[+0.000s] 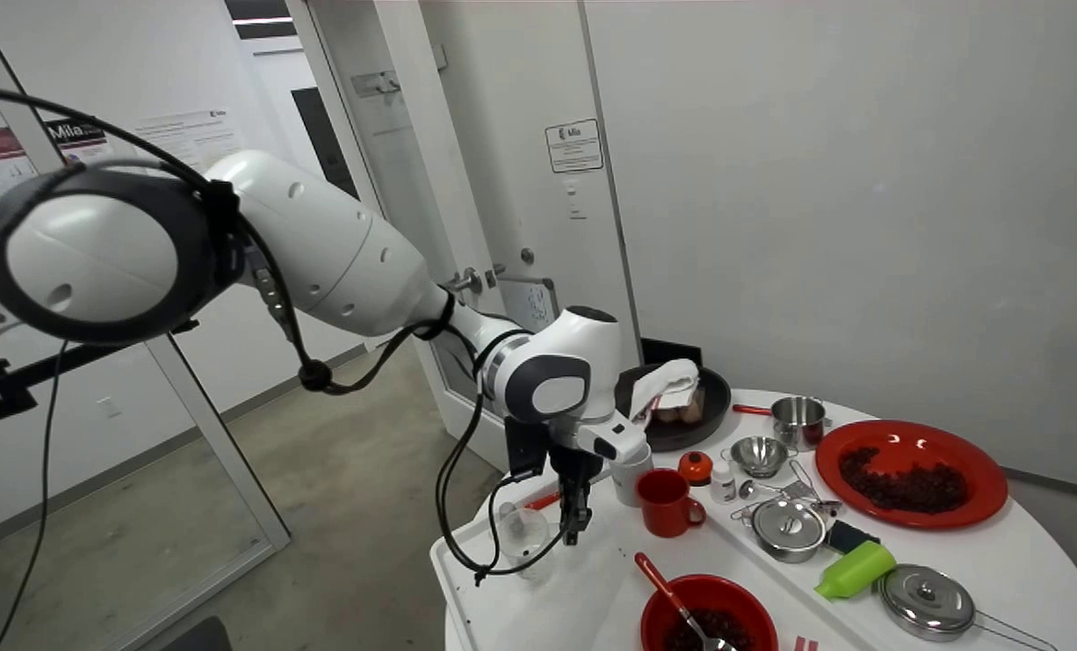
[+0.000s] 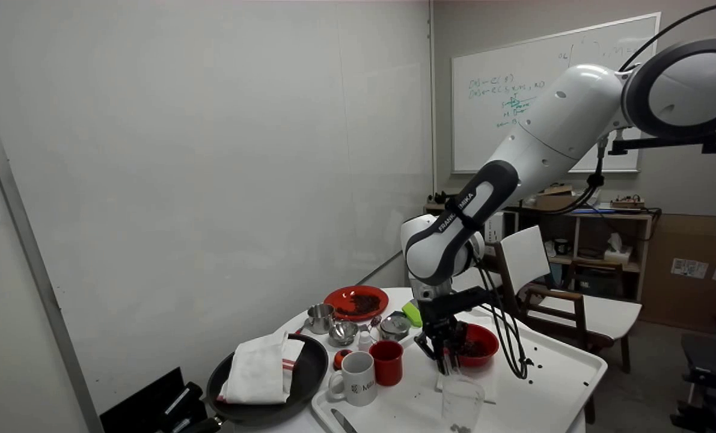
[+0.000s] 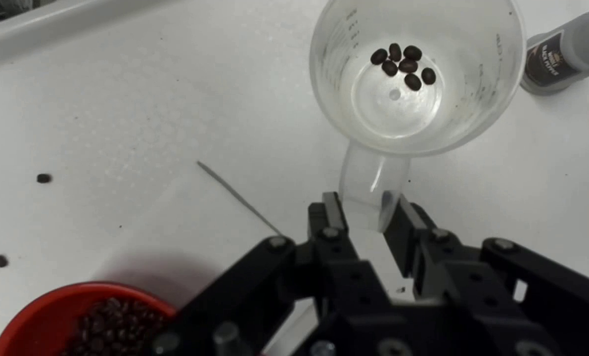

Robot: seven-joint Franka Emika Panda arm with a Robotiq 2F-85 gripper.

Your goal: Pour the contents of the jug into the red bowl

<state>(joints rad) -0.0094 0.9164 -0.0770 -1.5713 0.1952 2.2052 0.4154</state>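
The jug is small and clear, with several dark beans at its bottom; it shows in the wrist view (image 3: 472,113) and in both exterior views (image 1: 522,535) (image 2: 463,400). My gripper (image 3: 366,212) is closed around the jug's clear handle, one finger on each side. It also shows in both exterior views (image 1: 574,535) (image 2: 443,362). The jug looks upright; whether it touches the tray, I cannot tell. The red bowl (image 1: 744,599) holds dark beans and a red-handled spoon. It also shows beside the gripper in an exterior view (image 2: 490,338) and at lower left in the wrist view (image 3: 42,321).
A white tray (image 2: 565,361) lies under the bowl, with stray beans on it. A red mug (image 1: 666,502), white mug (image 2: 358,379) and pepper bottle (image 3: 551,59) stand nearby. A black pan (image 1: 717,407), steel pots (image 1: 788,529), green bottle (image 1: 854,571) and red plate (image 1: 986,470) stand farther off.
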